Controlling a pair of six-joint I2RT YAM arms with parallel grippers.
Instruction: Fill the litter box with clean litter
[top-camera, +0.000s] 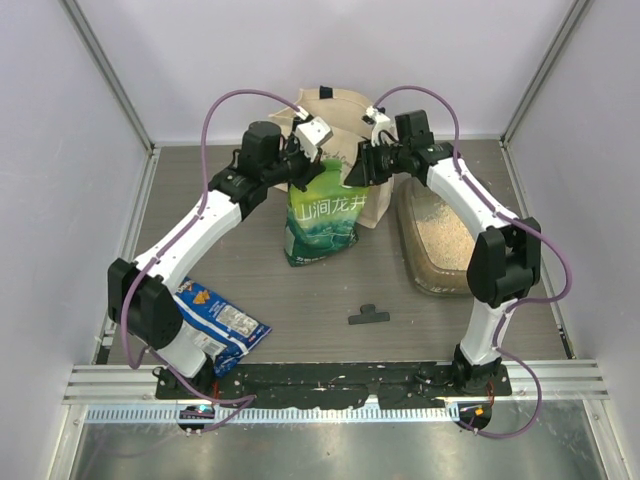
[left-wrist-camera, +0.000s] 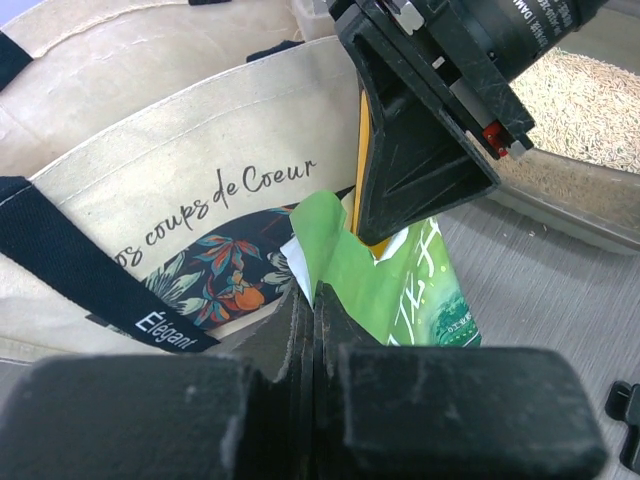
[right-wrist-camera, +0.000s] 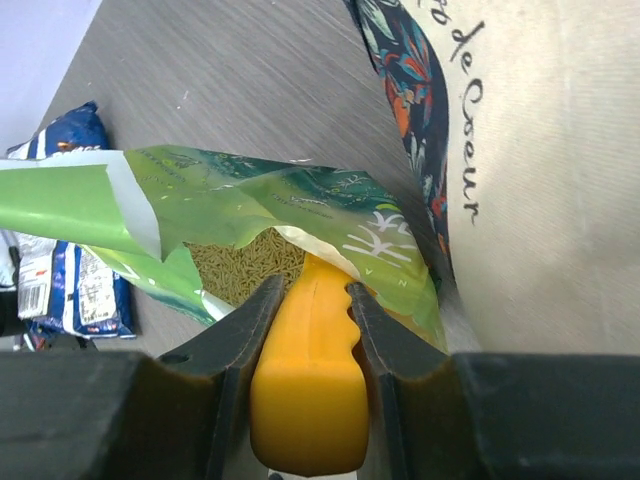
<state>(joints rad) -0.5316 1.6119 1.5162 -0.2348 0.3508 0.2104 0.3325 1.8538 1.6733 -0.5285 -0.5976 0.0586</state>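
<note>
The grey, grained table (top-camera: 300, 290) is walled on 3 sides. The cream canvas tote bag (top-camera: 345, 105) stands at its far middle, printed side toward the arms.

Just right of the tote bag lies the litter box (top-camera: 440, 285), a shallow tray of translucent grey-brown plastic with rounded corners. It is open side up, and its long axis runs from the tote bag toward the arms' bases. Its outer wall is near the table's right edge. Pale, sandy clean litter (top-camera: 445, 235) covers its floor.

A glossy green-and-white pouch (top-camera: 322, 225) leans upright against the tote bag's front with its torn mouth up, and more granules show inside it. Bare table stretches on the near side of the tote bag, where 1 crinkled blue snack bag (top-camera: 225, 320) lies well to the left and 1 small black clip (top-camera: 368, 316) sits by itself.

The left gripper (left-wrist-camera: 315, 320) is pinched closed on the pouch's top flap. The right gripper (right-wrist-camera: 310, 290) clamps a smooth yellow plastic piece (right-wrist-camera: 310, 380) whose tip is at the pouch's mouth.
</note>
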